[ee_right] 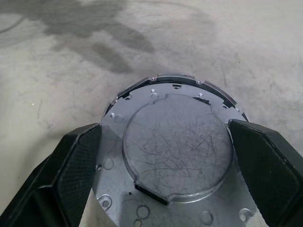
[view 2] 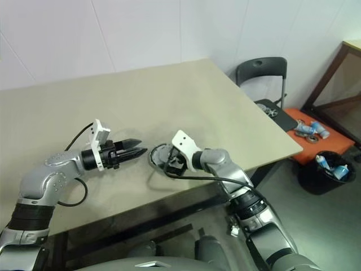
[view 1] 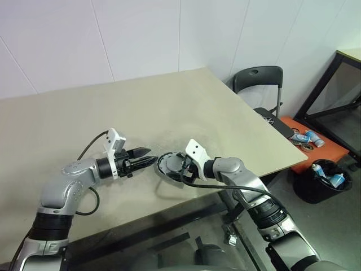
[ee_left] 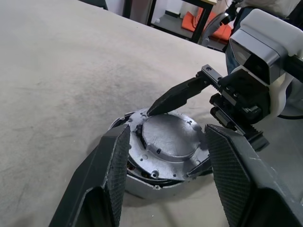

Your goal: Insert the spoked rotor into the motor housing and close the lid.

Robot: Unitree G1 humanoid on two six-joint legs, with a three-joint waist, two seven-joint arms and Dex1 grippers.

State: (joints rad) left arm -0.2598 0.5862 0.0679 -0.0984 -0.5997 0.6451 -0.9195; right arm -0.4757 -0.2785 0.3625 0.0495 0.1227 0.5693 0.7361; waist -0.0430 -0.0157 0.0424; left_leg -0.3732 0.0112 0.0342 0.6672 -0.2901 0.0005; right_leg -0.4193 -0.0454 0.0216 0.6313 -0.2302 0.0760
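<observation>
The round motor housing [ee_right: 173, 156] lies flat on the beige desk [view 1: 84, 113]. Its grey metal lid [ee_left: 168, 137] looks scratched and has small holes. The right gripper [ee_right: 165, 165] is spread wide around it. The left gripper [view 1: 148, 157], partly apart, holds nothing just beside it.

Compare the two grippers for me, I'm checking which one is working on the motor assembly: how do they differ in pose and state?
The right gripper is open wide, its fingers on either side of the grey lid on the motor housing; the left gripper is open less far and hangs beside the housing, holding nothing. The right gripper angles down onto the housing; the left gripper points nearly level toward it. Both have two black fingers and hover over the table.
</observation>
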